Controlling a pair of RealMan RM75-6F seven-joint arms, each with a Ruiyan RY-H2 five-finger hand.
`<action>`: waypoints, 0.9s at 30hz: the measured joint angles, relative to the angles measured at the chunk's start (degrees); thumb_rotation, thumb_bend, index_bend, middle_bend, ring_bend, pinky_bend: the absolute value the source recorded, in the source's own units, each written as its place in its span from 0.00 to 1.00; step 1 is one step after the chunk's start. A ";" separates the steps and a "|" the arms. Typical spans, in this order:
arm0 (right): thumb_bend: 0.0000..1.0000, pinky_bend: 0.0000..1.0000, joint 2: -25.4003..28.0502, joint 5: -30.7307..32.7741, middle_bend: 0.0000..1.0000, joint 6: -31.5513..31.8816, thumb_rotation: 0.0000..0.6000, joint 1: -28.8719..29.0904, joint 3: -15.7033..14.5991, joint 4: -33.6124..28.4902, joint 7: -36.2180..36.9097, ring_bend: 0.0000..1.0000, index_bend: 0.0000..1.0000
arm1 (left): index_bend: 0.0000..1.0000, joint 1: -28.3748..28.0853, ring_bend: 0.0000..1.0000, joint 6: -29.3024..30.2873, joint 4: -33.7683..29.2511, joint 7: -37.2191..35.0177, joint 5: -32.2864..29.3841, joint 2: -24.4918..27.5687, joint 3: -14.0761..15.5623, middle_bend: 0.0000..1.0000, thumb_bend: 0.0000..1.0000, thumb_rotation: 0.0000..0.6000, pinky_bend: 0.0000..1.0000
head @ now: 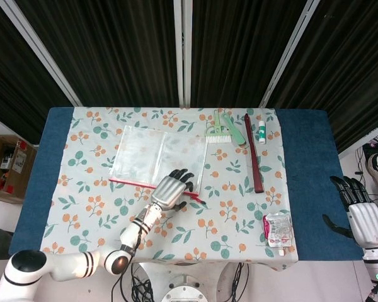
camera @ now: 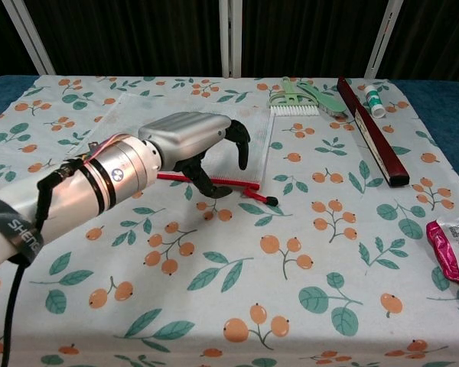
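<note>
Clear mesh zip pouch with a red zipper edge lies flat on the counter, left of center, its far right corner touching the green brush. Left hand is moving at the pouch's near right corner, palm down, dark fingertips curled onto the mesh, thumb on the red zipper strip (pressing or pinching, cannot tell which). Chest view shows the zipper pull's black tip on the cloth and the hand's silver metal back; head view shows these too.

Only the head view shows the right hand: off the counter's right edge, fingers spread, holding nothing.

Far right of the pouch: a second green brush, a long dark red bar, a small white tube with green print. A crinkly clear packet with pink trim sits at the near right edge.

Counter has a blue cover with a pale cloth printed with orange berries and green leaves. Behind: black curtains and white poles. Cardboard box on the floor at left.
</note>
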 measured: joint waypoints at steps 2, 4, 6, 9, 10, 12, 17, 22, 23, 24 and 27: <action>0.18 0.05 0.13 0.05 0.10 -0.06 1.00 -0.01 0.01 -0.19 -0.18 0.00 0.00 | 0.43 -0.47 0.09 -0.08 1.61 0.11 -0.12 -1.31 0.07 0.16 0.30 1.00 0.15; 0.18 0.05 0.20 0.12 0.10 -0.13 1.00 -0.01 0.05 -0.40 -0.30 0.00 0.00 | 0.43 -1.13 0.09 -0.14 3.31 0.65 -0.21 -2.67 0.11 0.16 0.30 1.00 0.15; 0.18 0.05 0.18 0.15 0.10 -0.23 1.00 0.04 0.09 -0.48 -0.40 0.00 0.00 | 0.44 -1.85 0.09 -0.32 4.60 1.43 -0.40 -3.80 0.09 0.16 0.30 1.00 0.15; 0.18 0.05 0.11 0.24 0.10 -0.43 1.00 0.10 0.13 -0.55 -0.49 0.00 0.00 | 0.45 -2.93 0.09 -0.74 6.09 2.47 -0.96 -5.29 -0.16 0.16 0.28 1.00 0.15; 0.18 0.05 0.11 0.26 0.10 -0.44 1.00 0.10 0.15 -0.57 -0.49 0.00 0.00 | 0.45 -3.20 0.09 -0.87 6.51 2.84 -1.15 -5.64 -0.23 0.16 0.27 1.00 0.15; 0.18 0.05 0.16 0.28 0.10 -0.42 1.00 0.08 0.17 -0.61 -0.50 0.00 0.00 | 0.46 -3.82 0.09 -1.31 7.61 3.69 -1.77 -6.42 -0.44 0.16 0.26 1.00 0.15; 0.18 0.05 0.41 0.52 0.10 -0.15 1.00 -0.18 0.25 -0.68 -0.44 0.00 0.00 | 0.50 -5.21 0.09 -2.41 10.61 5.38 -3.77 -8.36 -1.19 0.16 0.23 1.00 0.15; 0.18 0.05 0.52 0.60 0.10 0.06 1.00 -0.33 0.35 -0.68 -0.21 0.00 0.00 | 0.51 -5.86 0.09 -2.58 11.43 6.08 -4.35 -9.15 -1.30 0.16 0.23 1.00 0.15; 0.18 0.05 0.53 0.60 0.10 0.09 1.00 -0.35 0.37 -0.69 -0.24 0.00 0.00 | 0.51 -5.91 0.09 -2.48 11.35 6.12 -4.30 -9.19 -1.28 0.16 0.23 1.00 0.15; 0.18 0.05 0.54 0.61 0.10 0.07 1.00 -0.36 0.37 -0.72 -0.29 0.00 0.00 | 0.51 -5.97 0.09 -2.38 11.26 6.11 -4.25 -9.23 -1.28 0.16 0.23 1.00 0.15; 0.18 0.05 0.57 0.62 0.10 -0.04 1.00 -0.37 0.34 -0.84 -0.41 0.00 0.00 | 0.51 -6.32 0.09 -2.33 11.04 6.03 -4.15 -9.37 -1.43 0.16 0.23 1.00 0.15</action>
